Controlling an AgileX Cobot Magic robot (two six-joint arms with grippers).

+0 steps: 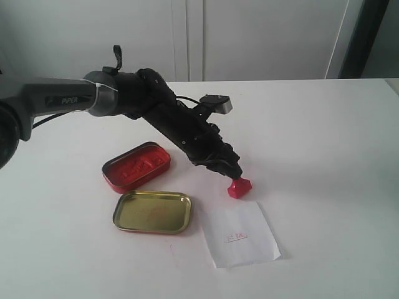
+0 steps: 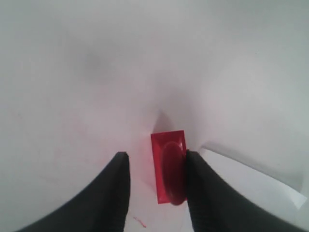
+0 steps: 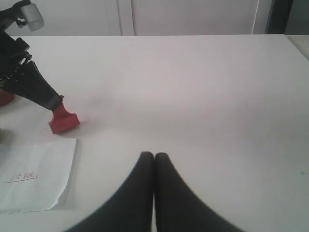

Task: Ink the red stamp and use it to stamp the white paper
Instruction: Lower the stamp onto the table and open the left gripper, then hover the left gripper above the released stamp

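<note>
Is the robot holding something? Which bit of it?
Nothing, it seems. The left gripper is open around the red stamp, which sits on the table with a gap beside one finger. The right gripper is shut and empty.

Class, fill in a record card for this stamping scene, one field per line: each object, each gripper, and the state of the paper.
Stamp: small red plastic stamp with knob handle, on the white table, just off the paper's edge
Paper: small white rectangular sheet, flat, bearing a small red print
Ink tin: rounded red tin with red pad, open
Second tin: shallow gold metal tin, open side up, beside the red tin
Left gripper: open, fingers either side of the stamp, gap on one side
Right gripper: shut, empty, over bare table
</note>
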